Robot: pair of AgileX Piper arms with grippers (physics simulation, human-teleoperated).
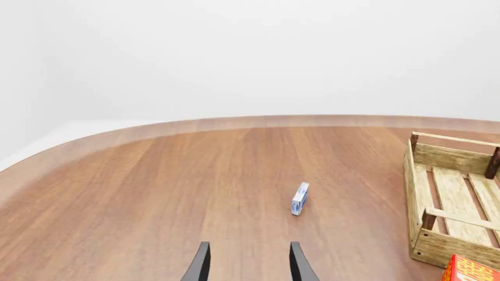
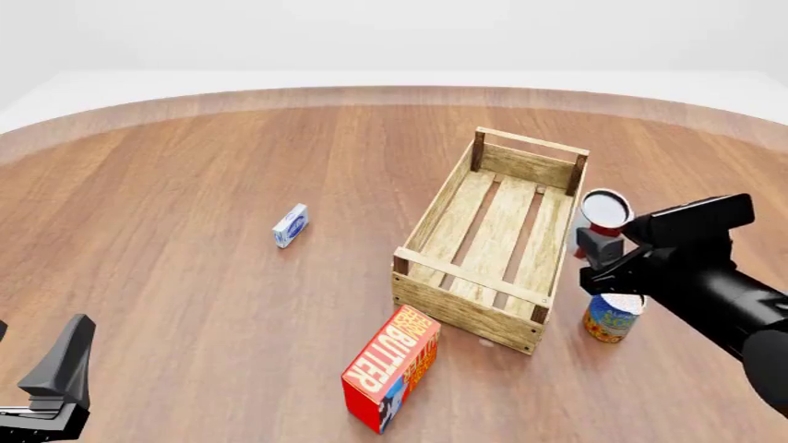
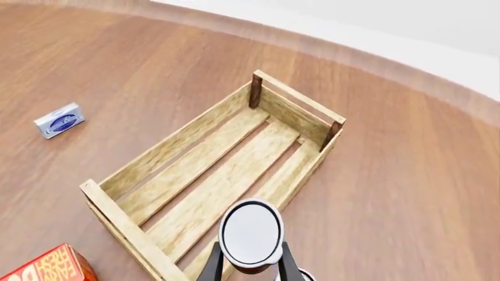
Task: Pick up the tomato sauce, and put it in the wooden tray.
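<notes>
My right gripper is shut on the tomato sauce, a small can with a silver top and red rim. It holds the can upright in the air, over the right side wall of the wooden tray. The right wrist view shows the can's silver lid between the fingers, with the tray's slats below it. At the near left my left gripper stands open and holds nothing. Its two dark fingers show in the left wrist view, with the tray off to one side.
A blue and yellow can stands on the table right of the tray, under my right arm. A red butter box lies in front of the tray. A small blue and white box lies left of the tray.
</notes>
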